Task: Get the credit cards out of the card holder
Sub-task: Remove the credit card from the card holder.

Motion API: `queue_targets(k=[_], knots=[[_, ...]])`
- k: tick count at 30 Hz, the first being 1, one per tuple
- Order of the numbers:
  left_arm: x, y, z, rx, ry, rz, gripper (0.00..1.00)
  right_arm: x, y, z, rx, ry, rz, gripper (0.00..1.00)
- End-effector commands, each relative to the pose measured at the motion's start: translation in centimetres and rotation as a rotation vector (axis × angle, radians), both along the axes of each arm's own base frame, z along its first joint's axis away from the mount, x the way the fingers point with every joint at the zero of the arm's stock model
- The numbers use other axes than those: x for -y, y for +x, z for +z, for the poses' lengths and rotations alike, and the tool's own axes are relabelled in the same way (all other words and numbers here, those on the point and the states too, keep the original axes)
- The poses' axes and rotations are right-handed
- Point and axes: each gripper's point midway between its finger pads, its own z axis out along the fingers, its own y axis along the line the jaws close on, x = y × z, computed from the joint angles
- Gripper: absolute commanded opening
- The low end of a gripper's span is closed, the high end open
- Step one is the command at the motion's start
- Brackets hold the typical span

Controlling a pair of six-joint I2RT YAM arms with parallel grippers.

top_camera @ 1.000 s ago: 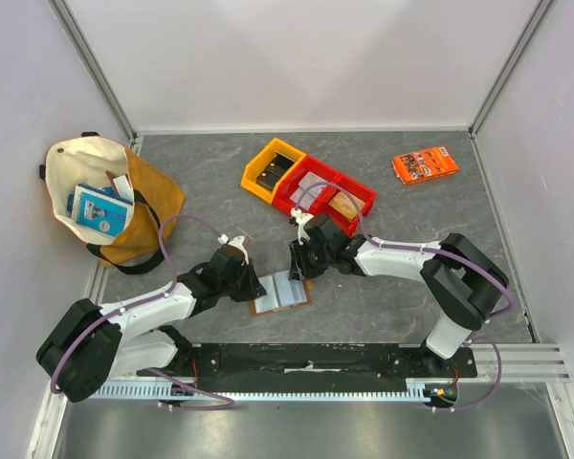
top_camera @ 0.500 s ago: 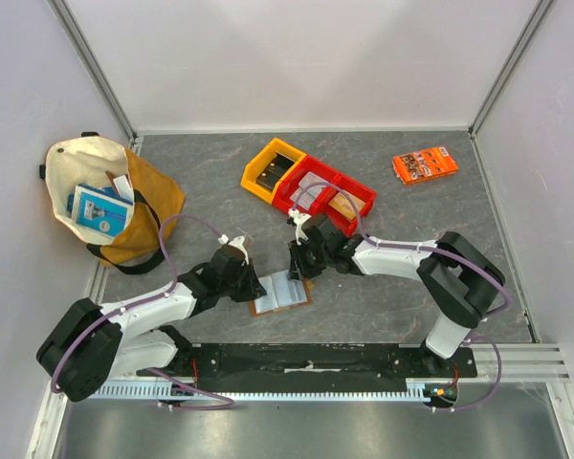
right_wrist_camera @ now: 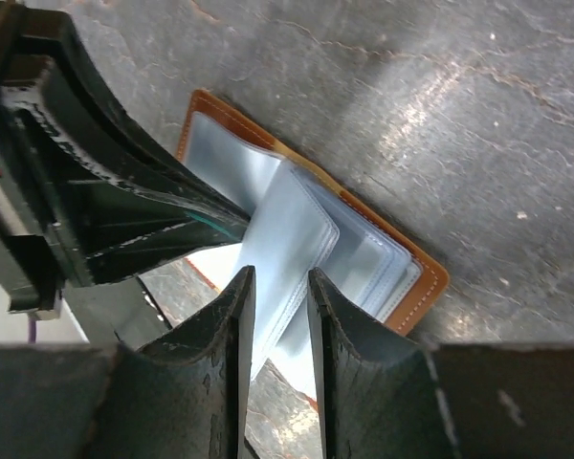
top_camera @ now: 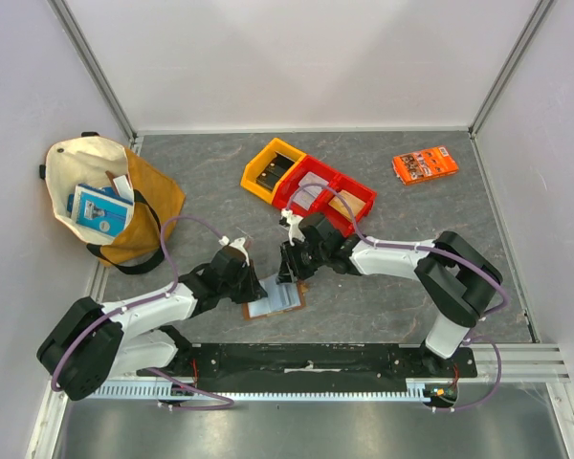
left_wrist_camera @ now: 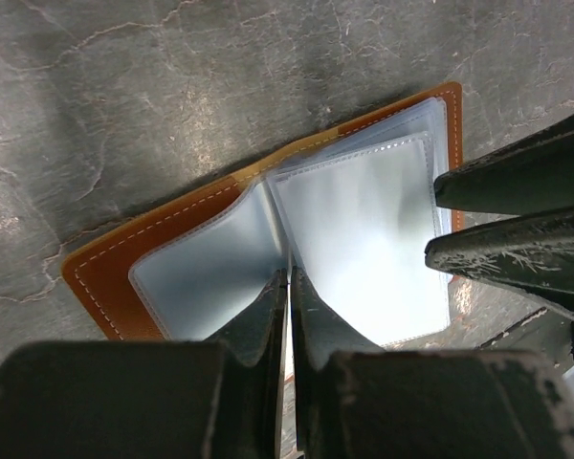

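Your card holder [top_camera: 279, 300] lies open on the grey table [top_camera: 392, 287], close to the near edge and between the two arms, with the red bin [top_camera: 337, 198] well behind it. It faces up, brown leather cover down. In the top view its long axis runs left to right, the right end tipped slightly toward the back, and the fold crosses it front to back.

A stack of clear plastic sleeves [left_wrist_camera: 364, 239] fans up from the fold. They look milky, and you cannot tell whether credit cards sit inside them.

Your left gripper [left_wrist_camera: 288, 279] comes in from the left with its fingers pressed together at about the middle of the fold. Whether a sleeve is pinched between them does not show.

Your right gripper [right_wrist_camera: 279, 279] comes in from the right with its fingers parted. One raised sleeve leaf stands in the gap between them, and the fingers are not clamped on it. The two grippers' tips are just beside each other over the holder.
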Motion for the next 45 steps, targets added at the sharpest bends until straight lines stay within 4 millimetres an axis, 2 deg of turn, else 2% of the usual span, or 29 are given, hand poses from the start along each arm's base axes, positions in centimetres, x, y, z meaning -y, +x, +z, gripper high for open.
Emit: queue_targets(k=[1, 8, 15, 17, 20, 24, 29, 36, 40, 43, 45], knots=[[0.1, -0.3, -0.5, -0.018, -0.018, 0.021, 0.09, -2.9, -0.6, 2.9, -0.002, 0.128, 0.067, 0.36], [-0.2, -0.2, -0.1, 0.003, -0.038, 0.059, 0.09, -4.2, -1.5, 4.1, -0.021, 0.186, 0.107, 0.38], [-1.2, 0.0, 1.2, 0.053, -0.073, 0.137, 0.10, -5.3, -2.3, 3.9, -0.046, 0.201, 0.136, 0.40], [-2.1, 0.4, 1.3, 0.077, -0.065, 0.190, 0.12, -5.6, -2.6, 4.0, -0.053, 0.207, 0.146, 0.42], [-3.0, 0.4, 2.0, 0.103, -0.077, 0.246, 0.14, -5.9, -2.9, 3.8, -0.057, 0.207, 0.158, 0.55], [-4.2, 0.5, 2.9, 0.139, -0.086, 0.309, 0.17, -6.1, -3.2, 3.4, -0.069, 0.197, 0.173, 0.64], [-5.2, 0.6, 4.4, 0.184, -0.107, 0.358, 0.20, -6.0, -3.1, 2.9, -0.067, 0.176, 0.169, 0.65], [-5.6, 0.6, 5.8, 0.206, -0.109, 0.366, 0.20, -4.8, -1.8, 1.8, -0.018, 0.093, 0.092, 0.58], [-4.4, 0.6, 6.3, 0.203, -0.135, 0.307, 0.18, -4.6, -1.6, 0.8, -0.031, 0.066, 0.075, 0.55], [-3.0, 0.5, 5.8, 0.174, -0.154, 0.250, 0.14, -4.7, -1.5, 0.4, -0.040, 0.060, 0.064, 0.52], [-2.5, 0.2, 4.8, 0.138, -0.146, 0.223, 0.12, -4.7, -1.2, 0.2, -0.039, 0.055, 0.048, 0.50]])
